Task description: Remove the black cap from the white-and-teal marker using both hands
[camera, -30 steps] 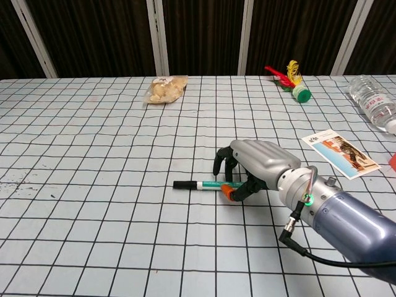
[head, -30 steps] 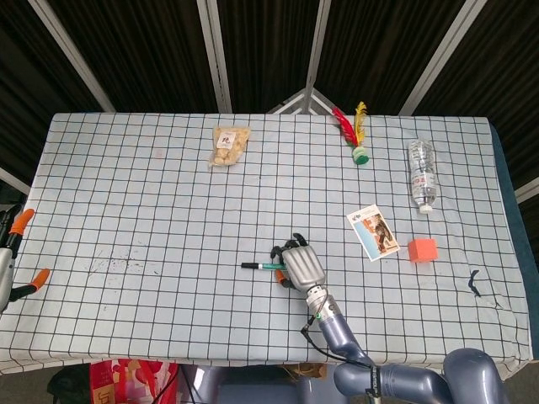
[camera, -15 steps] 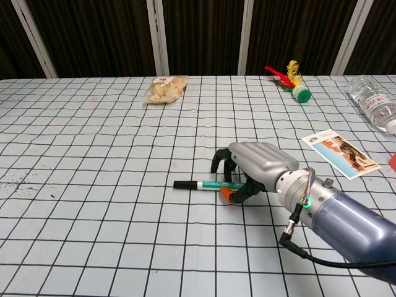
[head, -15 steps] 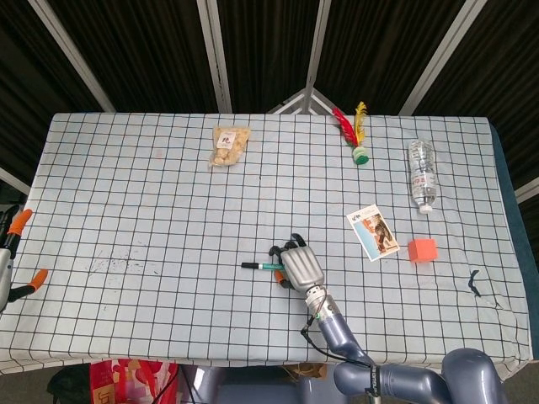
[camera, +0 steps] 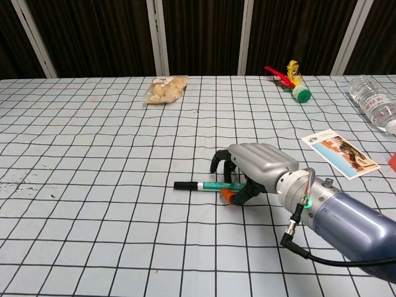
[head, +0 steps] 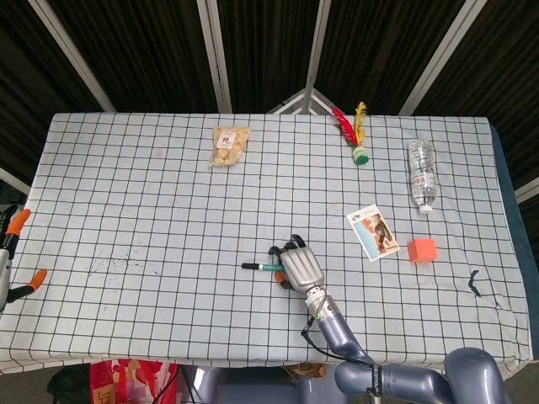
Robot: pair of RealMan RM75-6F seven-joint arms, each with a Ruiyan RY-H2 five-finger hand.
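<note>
right robot hand (camera: 257,166) palm down, fingers curled, low

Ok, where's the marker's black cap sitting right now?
The black cap is on the marker end pointing left in the chest view, lying on the table, clear of the right hand curled over the other end.

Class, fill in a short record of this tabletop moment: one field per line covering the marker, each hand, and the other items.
marker: white-and-teal marker lying on the table, black cap on, pointing left
right hand: right hand curled over the marker's other end
left hand: only orange-tipped fingers at the head view's left edge
other items: snack bag, shuttlecock, bottle, card, orange block
</note>
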